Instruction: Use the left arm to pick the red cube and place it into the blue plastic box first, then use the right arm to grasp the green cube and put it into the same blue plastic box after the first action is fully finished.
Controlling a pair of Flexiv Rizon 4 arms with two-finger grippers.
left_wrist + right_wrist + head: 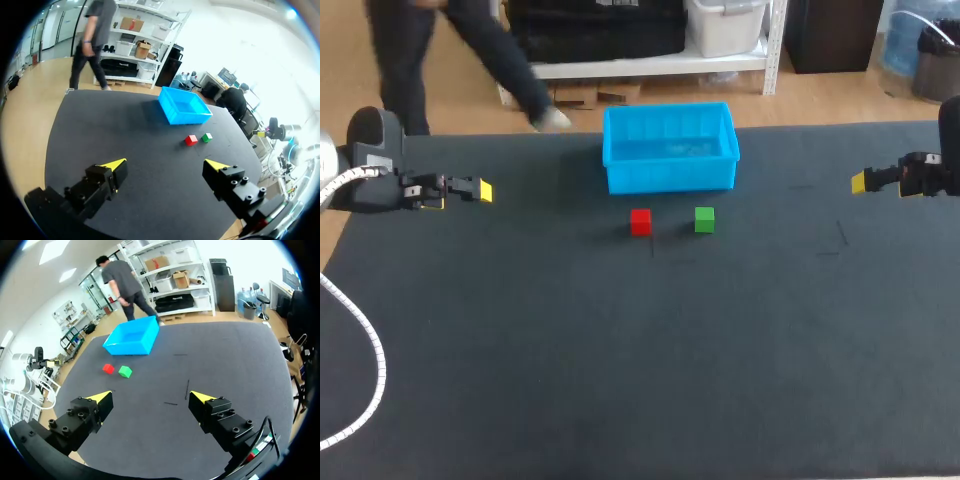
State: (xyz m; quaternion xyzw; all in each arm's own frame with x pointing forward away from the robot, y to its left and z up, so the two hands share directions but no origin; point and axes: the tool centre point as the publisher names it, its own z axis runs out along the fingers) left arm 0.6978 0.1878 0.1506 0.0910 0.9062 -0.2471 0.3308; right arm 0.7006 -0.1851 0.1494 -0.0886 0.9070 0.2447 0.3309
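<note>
The left gripper (167,165), spread wide and empty, hangs well apart from the red cube (190,140), which lies ahead of it beside the green cube (206,136), near the blue plastic box (190,118)

Open-topped blue plastic box (670,178), upright on the dark bench (620,350). Small red cube (640,221) flat on the bench near the box's front wall, before its left half. Small green cube (704,220) likewise, before the box's right half, beside the red one but apart.
</note>
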